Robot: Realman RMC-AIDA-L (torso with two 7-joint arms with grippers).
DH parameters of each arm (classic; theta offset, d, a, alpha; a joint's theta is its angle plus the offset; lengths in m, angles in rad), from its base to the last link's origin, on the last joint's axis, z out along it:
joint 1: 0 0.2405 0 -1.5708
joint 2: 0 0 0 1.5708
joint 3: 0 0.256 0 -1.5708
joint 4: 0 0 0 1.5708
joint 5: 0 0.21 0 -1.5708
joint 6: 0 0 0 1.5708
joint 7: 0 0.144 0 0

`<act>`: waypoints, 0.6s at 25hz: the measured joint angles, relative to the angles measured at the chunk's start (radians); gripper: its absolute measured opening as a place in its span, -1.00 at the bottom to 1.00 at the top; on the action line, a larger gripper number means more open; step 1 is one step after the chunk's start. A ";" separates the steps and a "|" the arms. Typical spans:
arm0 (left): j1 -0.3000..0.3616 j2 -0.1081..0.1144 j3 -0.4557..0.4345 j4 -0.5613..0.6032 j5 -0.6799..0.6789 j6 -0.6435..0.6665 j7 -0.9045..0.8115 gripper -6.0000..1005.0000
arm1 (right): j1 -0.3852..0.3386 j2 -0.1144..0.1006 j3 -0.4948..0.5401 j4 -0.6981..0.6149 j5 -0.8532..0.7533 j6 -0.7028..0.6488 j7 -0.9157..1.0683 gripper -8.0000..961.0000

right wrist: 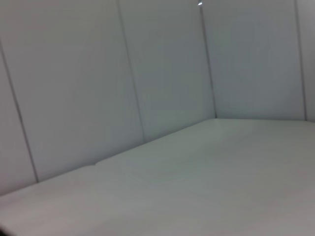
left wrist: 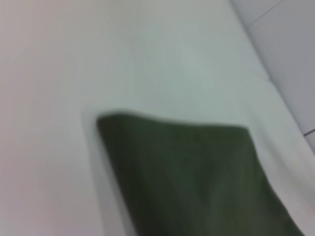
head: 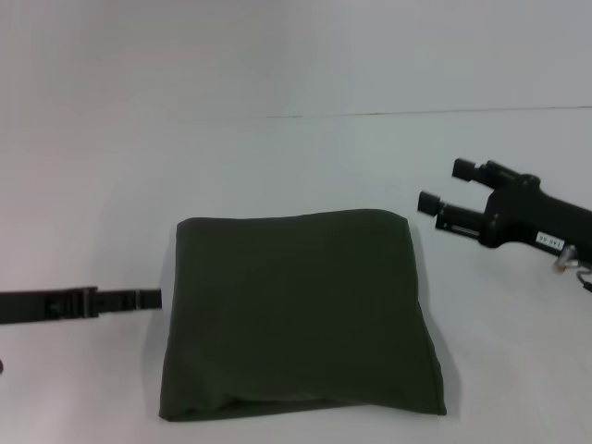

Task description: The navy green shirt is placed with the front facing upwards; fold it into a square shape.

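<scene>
The navy green shirt (head: 298,314) lies folded into a roughly square pad in the middle of the white table, plain green side up, with no lettering showing. The left wrist view shows two corners of the shirt (left wrist: 197,182) and the edge between them. My left gripper (head: 148,299) lies low over the table, just left of the shirt's left edge and apart from it. My right gripper (head: 446,185) hovers to the right of the shirt's far right corner. It is open with nothing between its fingers and is not touching the cloth.
The white table (head: 296,157) runs back to a pale wall. The right wrist view shows only bare table (right wrist: 221,187) and grey wall panels (right wrist: 147,73).
</scene>
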 joint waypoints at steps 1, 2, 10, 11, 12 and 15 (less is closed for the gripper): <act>0.000 -0.001 -0.009 0.007 -0.019 0.000 0.037 0.18 | -0.001 0.000 -0.013 0.000 0.000 -0.003 -0.011 0.84; 0.000 -0.003 -0.014 0.012 -0.037 0.001 0.071 0.22 | -0.004 0.000 -0.029 0.001 0.000 -0.007 -0.022 0.84; 0.000 -0.011 -0.016 -0.045 -0.300 0.034 0.544 0.65 | -0.018 0.002 -0.170 0.001 -0.001 -0.091 -0.099 0.85; -0.001 -0.011 -0.016 -0.059 -0.314 0.038 0.592 0.73 | -0.021 0.002 -0.189 -0.002 -0.001 -0.107 -0.108 0.85; -0.007 -0.008 -0.017 -0.080 -0.328 0.041 0.656 0.81 | -0.022 0.002 -0.209 -0.004 -0.001 -0.122 -0.117 0.85; -0.023 0.010 -0.015 -0.128 -0.325 0.065 0.733 0.81 | -0.027 0.002 -0.270 -0.007 -0.001 -0.166 -0.135 0.87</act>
